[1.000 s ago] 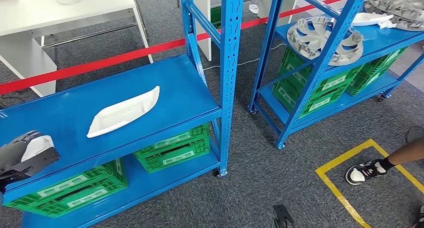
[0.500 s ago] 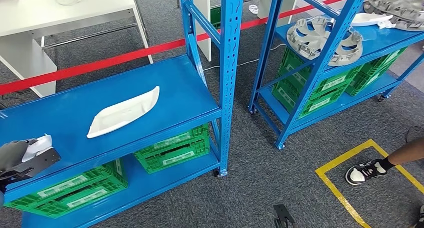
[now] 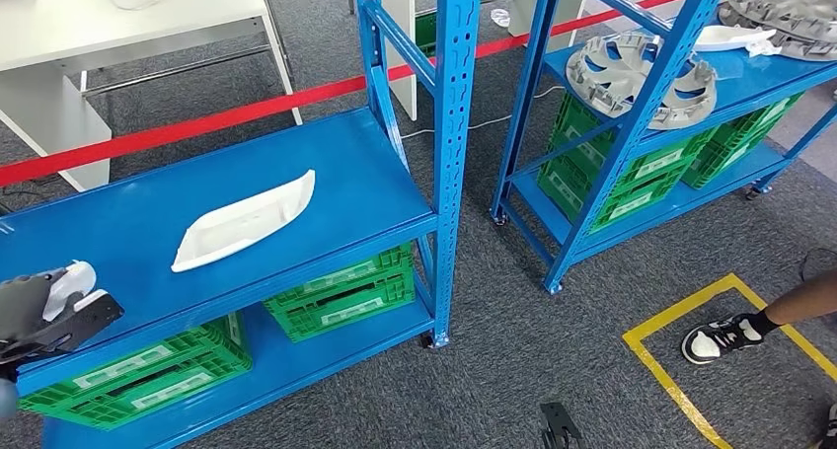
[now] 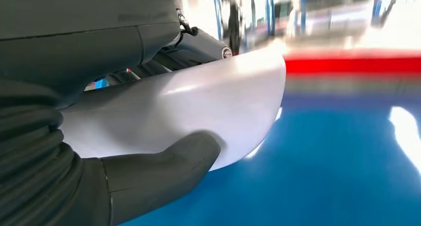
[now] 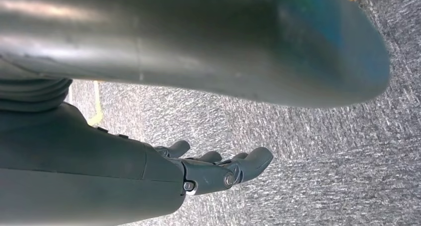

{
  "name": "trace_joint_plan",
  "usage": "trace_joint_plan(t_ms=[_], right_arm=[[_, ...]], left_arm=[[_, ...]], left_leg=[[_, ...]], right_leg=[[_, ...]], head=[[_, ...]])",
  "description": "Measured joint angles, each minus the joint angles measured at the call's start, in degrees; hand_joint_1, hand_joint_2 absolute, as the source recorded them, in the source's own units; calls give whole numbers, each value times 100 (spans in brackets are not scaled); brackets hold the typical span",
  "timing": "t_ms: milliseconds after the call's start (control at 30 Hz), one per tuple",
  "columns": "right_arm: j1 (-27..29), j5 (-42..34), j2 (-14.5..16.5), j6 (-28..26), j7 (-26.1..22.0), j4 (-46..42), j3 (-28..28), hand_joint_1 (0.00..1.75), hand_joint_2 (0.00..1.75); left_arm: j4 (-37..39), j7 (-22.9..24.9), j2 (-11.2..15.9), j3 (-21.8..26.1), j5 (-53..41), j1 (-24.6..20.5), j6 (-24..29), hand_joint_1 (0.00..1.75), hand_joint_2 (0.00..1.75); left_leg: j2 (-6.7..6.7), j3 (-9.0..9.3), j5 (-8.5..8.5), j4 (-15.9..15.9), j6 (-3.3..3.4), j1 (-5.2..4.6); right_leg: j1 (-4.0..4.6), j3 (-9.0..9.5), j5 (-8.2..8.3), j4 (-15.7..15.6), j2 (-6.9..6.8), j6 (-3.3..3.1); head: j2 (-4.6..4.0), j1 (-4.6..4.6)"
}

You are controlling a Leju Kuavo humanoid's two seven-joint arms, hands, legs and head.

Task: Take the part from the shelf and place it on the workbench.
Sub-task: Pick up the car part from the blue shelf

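Lower and nearer the front lip than a second ago, the left hand (image 3: 44, 311) sits at the edge of the blue shelf (image 3: 326, 163) with a white part (image 4: 198, 112) clasped between thumb and fingers. Its twin, a second white part (image 3: 244, 221), lies untouched mid-shelf. By the robot's side the right hand (image 5: 218, 171) hangs over the carpet, fingers loosely apart and empty. That glossy, curved shell looks slippery to me: a quick swing toward the workbench (image 3: 118, 20) could let it slide out, or clip the shelf's lip.
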Motion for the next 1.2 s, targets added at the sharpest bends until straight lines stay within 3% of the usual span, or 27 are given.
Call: trace_joint_plan(t_ms=[133, 233, 333, 500, 567, 700, 933, 967, 1033, 1100, 1133, 1167, 1200], right_arm=[[-2, 22, 0, -14, -32, 0, -7, 0, 0], [-3, 39, 0, -22, -80, 0, -16, 0, 0], [0, 38, 0, -43, -106, 0, -28, 0, 0], [2, 39, 0, -81, -150, 0, -82, 0, 0], [2, 40, -1, -90, -160, 0, -114, 0, 0], [6, 49, -3, -72, -164, 0, -157, 0, 0], [30, 164, -38, -79, -160, 0, -167, 0, 0], [35, 178, -53, -80, -161, -1, -167, 0, 0], [35, 199, -90, -79, -180, -2, -167, 0, 0], [35, 218, -121, -75, -210, -2, -167, 0, 0], [37, 230, -138, -73, -226, -2, -167, 0, 0], [40, 239, -153, -73, -242, -2, -167, 0, 0], [42, 250, -168, -74, -260, -2, -167, 0, 0]], left_arm=[[-223, -718, -109, 341, 896, 209, 765, 175, 175], [-785, -1113, -210, 842, 1784, 475, 740, 175, 175], [-1825, -1204, -274, 1300, 2385, 877, 760, 175, 175], [-3633, -1226, -569, 1949, 1623, 1508, 2081, 175, 175], [-4464, -1233, -765, 2176, 1404, 1779, 2345, 175, 175], [-5969, -1225, -1081, 2290, 2244, 2329, 2295, 175, 175], [-7733, -1225, -1274, 2250, 2903, 3322, 1671, 175, 175], [-7912, -1224, -1290, 2245, 2989, 3435, 1553, 175, 175], [-8206, -1223, -1325, 2241, 3160, 3646, 1364, 175, 175], [-8445, -1222, -1367, 2241, 3342, 3875, 1143, 175, 175], [-8561, -1221, -1398, 2241, 3410, 3997, 1012, 175, 175], [-8669, -1221, -1437, 2240, 3449, 4111, 897, 175, 175], [-8771, -1220, -1477, 2236, 3440, 4206, 824, 175, 175]], left_leg=[[-1, 8, 1, 2, -1, -1], [2, 8, -1, 3, 1, -3], [5, 8, -4, 5, 4, -4], [5, 3, -11, 12, 15, -9], [5, -16, -22, 19, 31, -16], [7, -28, -50, 30, 70, -31], [12, -18, -20, 74, 152, -30], [21, -4, 20, 51, 174, -13], [47, -3, 85, -3, 213, 29], [76, -52, 97, 18, 228, 29], [90, -86, 97, 46, 228, 31], [100, -124, 96, 81, 226, 34], [105, -164, 94, 121, 222, 41]], right_leg=[[-1, 0, 1, 0, 0, 0], [-2, 0, 0, 0, 2, 0], [-3, -1, 0, -1, 5, 1], [-9, 1, -2, -4, 4, 8], [-19, 8, -7, -7, 3, 23], [-35, 26, -22, -8, 5, 58], [-44, 38, 1, -9, 8, 152], [-39, 23, -33, 21, 2, 176], [-31, -111, -316, 362, -26, 216], [-41, -390, -768, 1130, -58, 250], [-46, -507, -920, 1482, -65, 265], [-52, -542, -971, 1667, -73, 276], [-59, -455, -909, 1601, -81, 284]], head=[[-1, 0], [0, 1], [0, 1], [0, 0], [0, 0], [0, 0], [0, 0], [0, 2], [0, 21], [0, 38], [0, 40], [0, 40], [0, 41]])
